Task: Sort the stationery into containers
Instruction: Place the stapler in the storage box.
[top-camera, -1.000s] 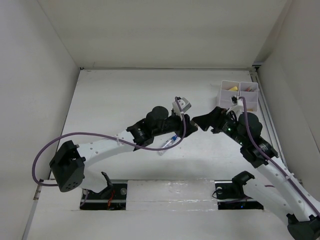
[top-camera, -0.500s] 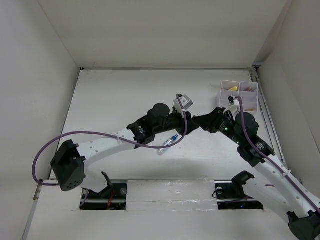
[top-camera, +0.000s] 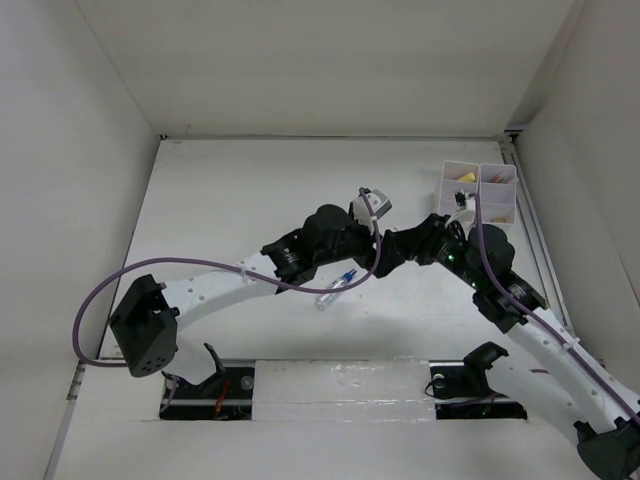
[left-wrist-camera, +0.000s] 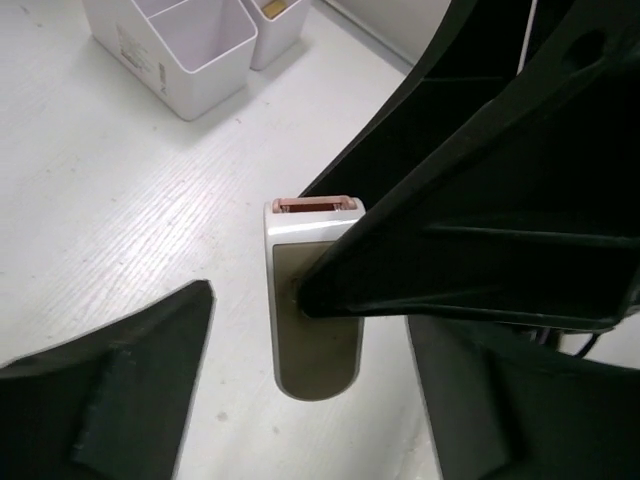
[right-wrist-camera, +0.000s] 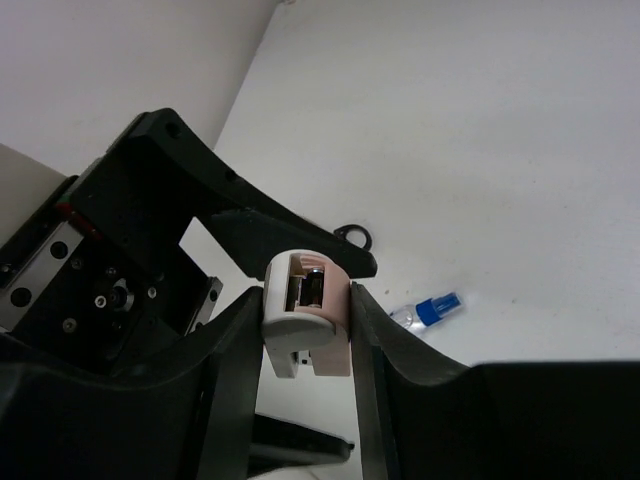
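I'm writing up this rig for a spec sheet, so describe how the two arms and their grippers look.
Both the left arm and right arm have white links joined by black joint housings, and a purple cable trails along each. The left gripper and right gripper have matte black, wedge-shaped fingers.

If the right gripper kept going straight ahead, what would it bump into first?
Probably the left gripper: its open jaws flank the beige block that the right gripper pinches. Depth is unclear.
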